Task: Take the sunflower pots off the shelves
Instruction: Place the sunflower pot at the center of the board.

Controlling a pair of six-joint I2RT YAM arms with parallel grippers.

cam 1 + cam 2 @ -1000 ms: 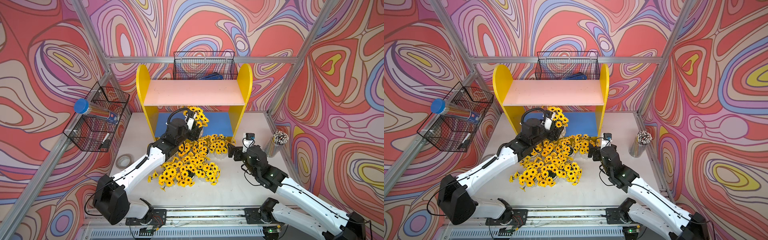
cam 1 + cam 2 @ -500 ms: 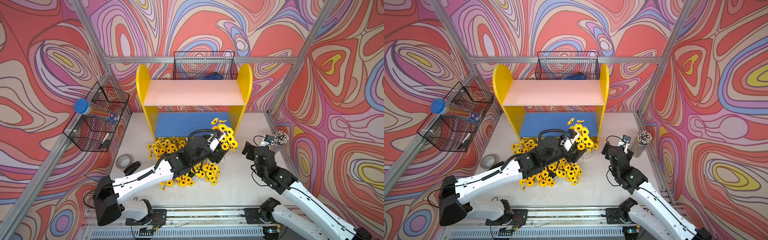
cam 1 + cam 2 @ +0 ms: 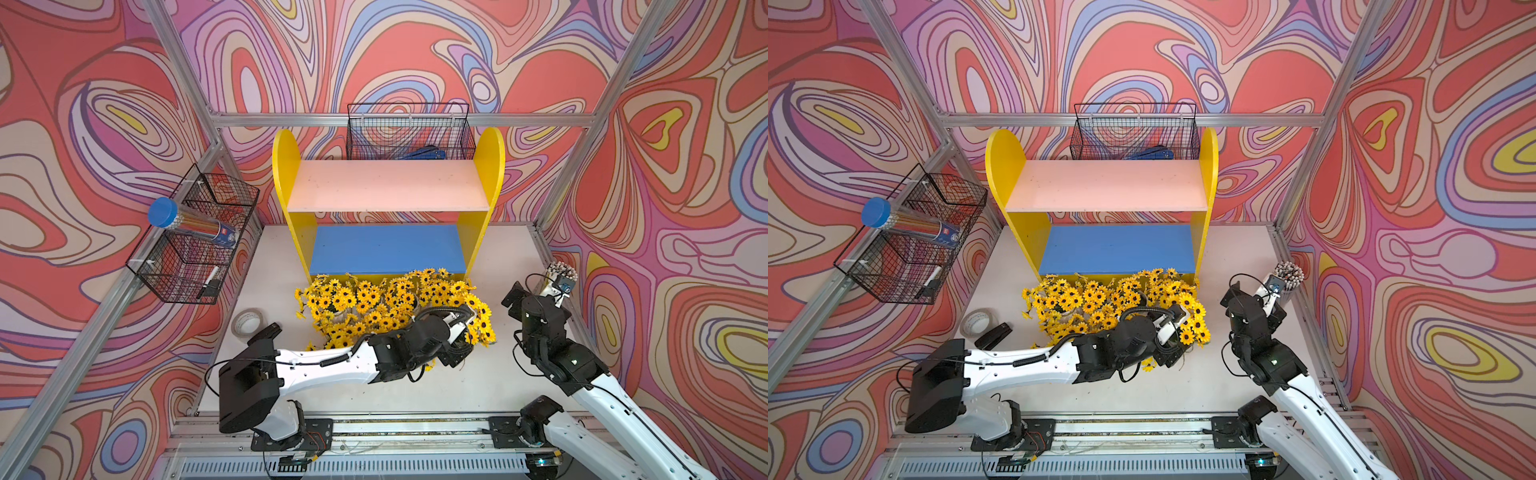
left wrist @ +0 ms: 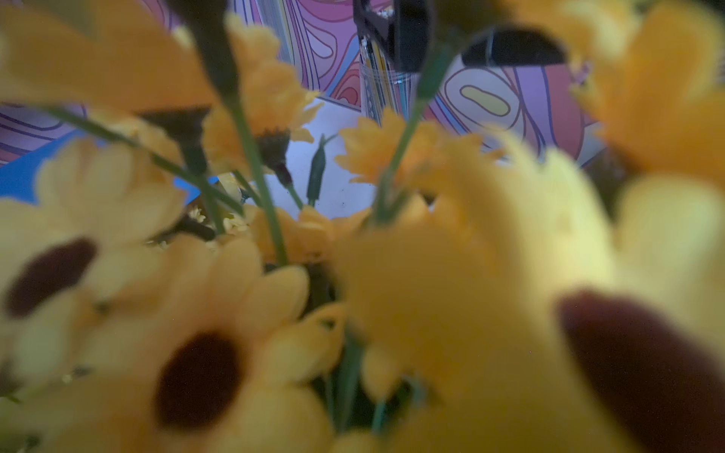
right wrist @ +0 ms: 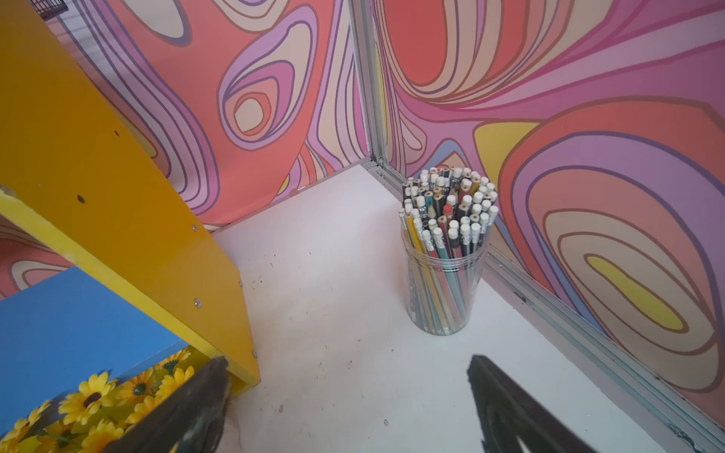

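The sunflower pots [image 3: 374, 301] crowd the table [image 3: 415, 388] just in front of the bare shelves [image 3: 388, 189]. The left gripper [image 3: 465, 338] is buried in the rightmost bunch; blooms hide whether it grips. The right gripper [image 5: 347, 368], spread wide and empty, faces the pencil cup [image 5: 445, 274] farther right.

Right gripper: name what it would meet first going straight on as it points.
Probably the cup of pencils, ahead of the open right gripper; only bare table lies between, depth unclear.
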